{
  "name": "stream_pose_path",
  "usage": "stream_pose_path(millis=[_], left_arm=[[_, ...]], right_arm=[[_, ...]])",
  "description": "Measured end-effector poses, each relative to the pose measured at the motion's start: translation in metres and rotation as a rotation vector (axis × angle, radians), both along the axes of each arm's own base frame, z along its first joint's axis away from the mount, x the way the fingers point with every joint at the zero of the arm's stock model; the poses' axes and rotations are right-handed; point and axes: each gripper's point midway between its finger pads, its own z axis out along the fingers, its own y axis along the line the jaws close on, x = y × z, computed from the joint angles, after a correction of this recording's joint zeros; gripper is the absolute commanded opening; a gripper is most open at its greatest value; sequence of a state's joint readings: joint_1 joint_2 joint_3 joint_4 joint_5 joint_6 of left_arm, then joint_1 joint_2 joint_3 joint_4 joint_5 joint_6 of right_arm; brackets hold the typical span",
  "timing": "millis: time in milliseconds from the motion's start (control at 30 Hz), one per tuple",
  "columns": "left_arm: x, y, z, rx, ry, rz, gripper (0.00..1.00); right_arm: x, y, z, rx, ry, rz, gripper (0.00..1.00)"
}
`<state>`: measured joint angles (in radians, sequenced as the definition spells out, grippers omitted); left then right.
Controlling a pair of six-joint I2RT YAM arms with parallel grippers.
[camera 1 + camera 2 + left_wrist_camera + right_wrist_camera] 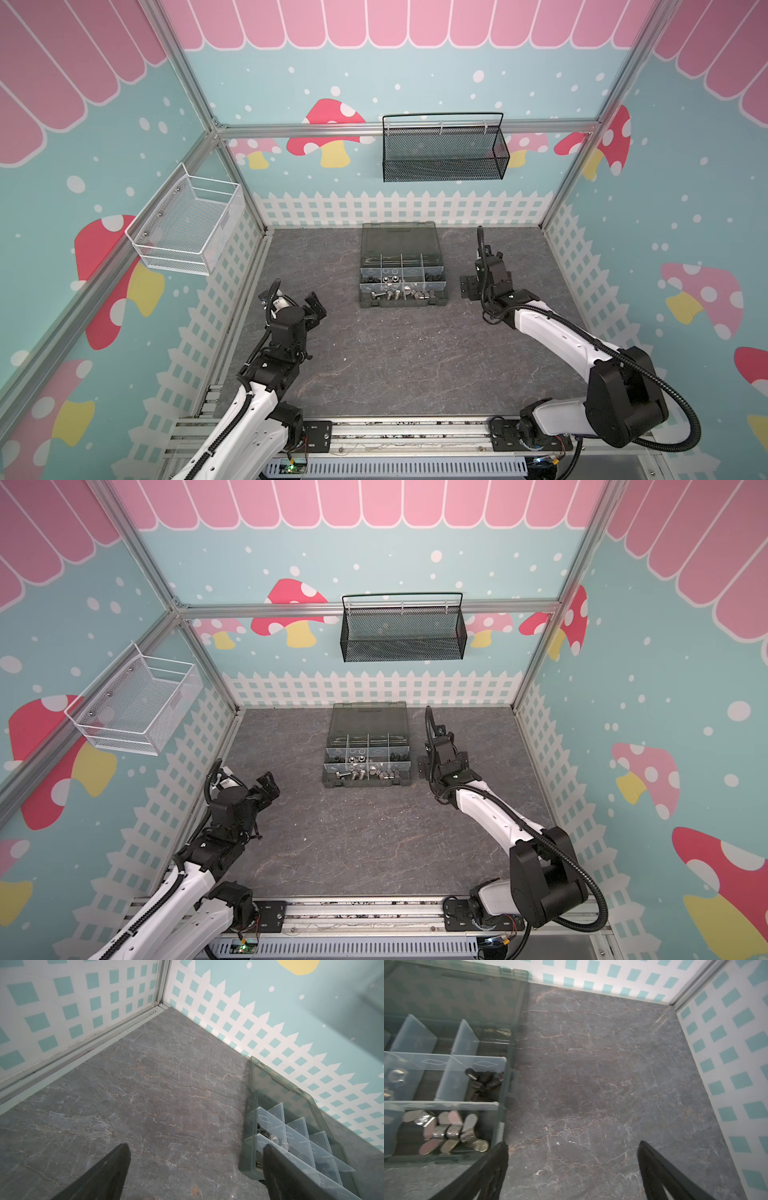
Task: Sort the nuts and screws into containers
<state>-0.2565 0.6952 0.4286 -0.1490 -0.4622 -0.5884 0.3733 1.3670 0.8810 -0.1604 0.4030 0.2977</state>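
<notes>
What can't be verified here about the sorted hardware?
- Far-row compartments, both top views: contents too small, glare-washed.
- Organiser case, left wrist view: near compartments hidden behind left fingers and cut by the edge.
- Silver nuts, right wrist view: blurred behind a translucent divider, cut by the edge.
</notes>
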Motion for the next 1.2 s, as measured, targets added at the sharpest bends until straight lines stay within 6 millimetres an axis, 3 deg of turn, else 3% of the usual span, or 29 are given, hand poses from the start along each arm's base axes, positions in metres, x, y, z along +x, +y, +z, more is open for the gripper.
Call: stream_pose_path(millis=[200, 533, 700, 967, 1100, 1200], left_arm=[[0.002, 0.010, 0.000, 0.105, -0.045, 0.022, 1.00], [0.022, 0.029, -0.010, 0.238, -0.063, 0.057, 1.00], [0.036, 0.037, -0.016, 0.255, -0.072, 0.050, 1.00], [0.058, 0.034, -0.042, 0.289, -0.058, -0.041, 1.00], [0.066, 0.030, -0.055, 0.299, -0.050, -0.092, 1.00], [0.070, 0.027, -0.052, 0.310, -0.077, -0.123, 1.00]], right_arm=[[-0.012, -0.033, -0.017, 0.025, -0.026, -0.061, 0.98], [-0.028, -0.075, -0.024, 0.027, -0.186, -0.122, 0.98], [-0.043, -0.088, -0.027, 0.007, -0.277, -0.132, 0.98], [-0.045, -0.107, -0.009, -0.012, -0.425, -0.168, 0.98], [-0.050, -0.114, -0.010, -0.013, -0.474, -0.174, 0.98], [-0.051, -0.117, -0.014, -0.011, -0.488, -0.175, 0.98]])
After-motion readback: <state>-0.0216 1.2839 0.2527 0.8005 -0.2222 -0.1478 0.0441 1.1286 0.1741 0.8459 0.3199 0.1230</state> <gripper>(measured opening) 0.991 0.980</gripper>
